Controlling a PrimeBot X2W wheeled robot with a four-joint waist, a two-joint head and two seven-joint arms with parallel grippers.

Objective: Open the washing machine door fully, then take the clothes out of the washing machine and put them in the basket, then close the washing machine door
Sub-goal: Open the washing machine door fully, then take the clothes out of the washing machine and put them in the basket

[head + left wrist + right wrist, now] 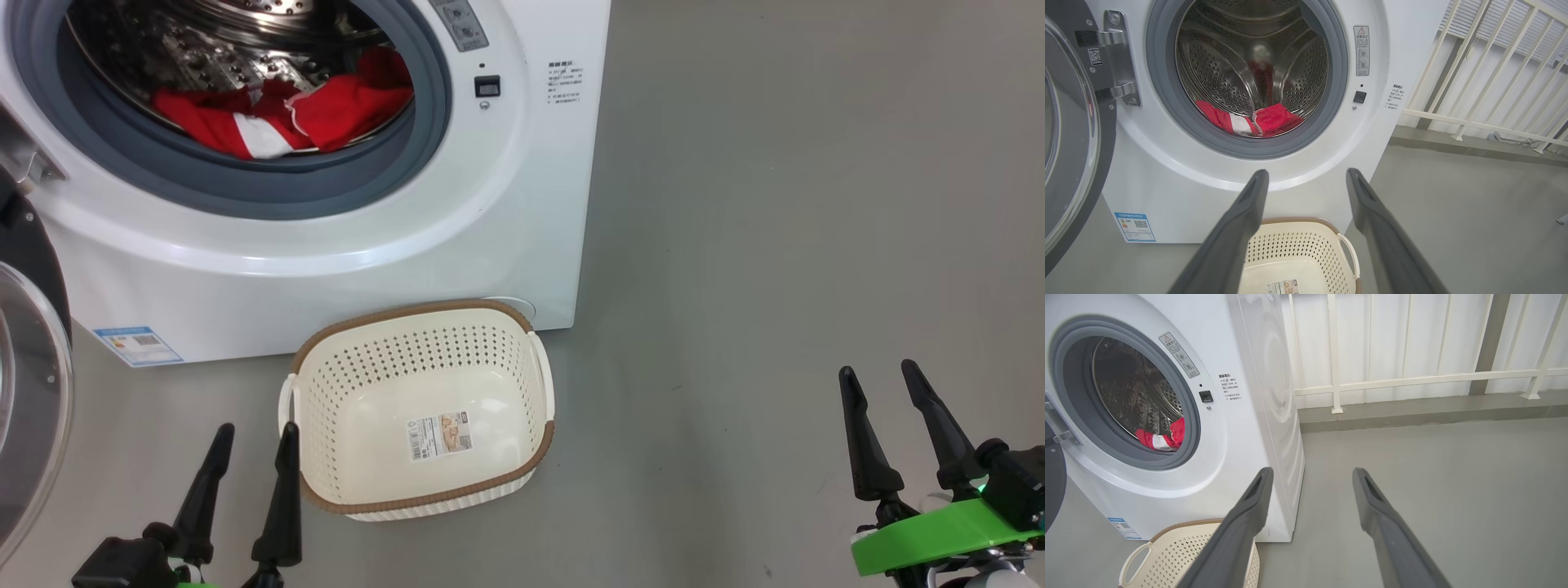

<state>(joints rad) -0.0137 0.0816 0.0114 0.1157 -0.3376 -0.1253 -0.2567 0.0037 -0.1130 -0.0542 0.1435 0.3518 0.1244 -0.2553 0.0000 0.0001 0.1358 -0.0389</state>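
Head view: broad grey floor [775, 245] right of basket [392, 359]

Left hand [256, 426]: showing two long, dark, tapering fingers [200, 498].
Right hand [878, 367]: wearing a bright green wrist bracket [939, 535], black fittings behind.

The door [28, 392] stands swung aside at the left edge of the head view, so the washer [326, 278] mouth at upper left gapes unblocked, ringed by the grey seal [245, 192]. Clothes [286, 122] lie low at its front; above them the drum [245, 49] is open space. The basket [408, 359] sits at lower centre just before the washer, top open. Bare floor [775, 245] spreads across the right half, up to a railing [1412, 379].
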